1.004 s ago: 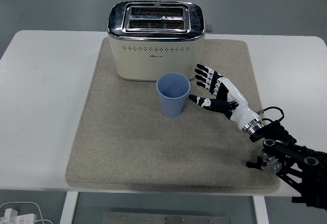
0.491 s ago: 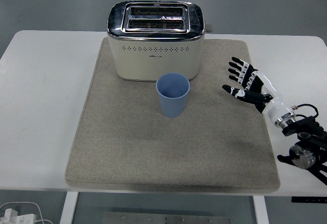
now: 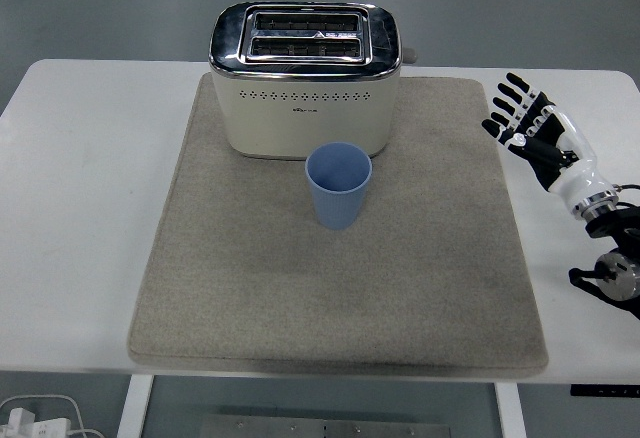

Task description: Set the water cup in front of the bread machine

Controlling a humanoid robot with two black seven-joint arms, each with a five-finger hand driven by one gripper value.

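Blue water cup (image 3: 339, 186) upright on grey mat (image 3: 250, 298), just at 6 o'clock of bread machine (image 3: 306, 78). Right hand (image 3: 533, 130) at 3 o'clock over desk (image 3: 80, 208), fingers spread wide, empty.

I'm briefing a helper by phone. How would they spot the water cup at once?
Find the beige mat on the white table. At its far end stands a cream toaster with a chrome top. The water cup stands upright just in front of it: small, blue, open-topped, the mat's only blue thing.
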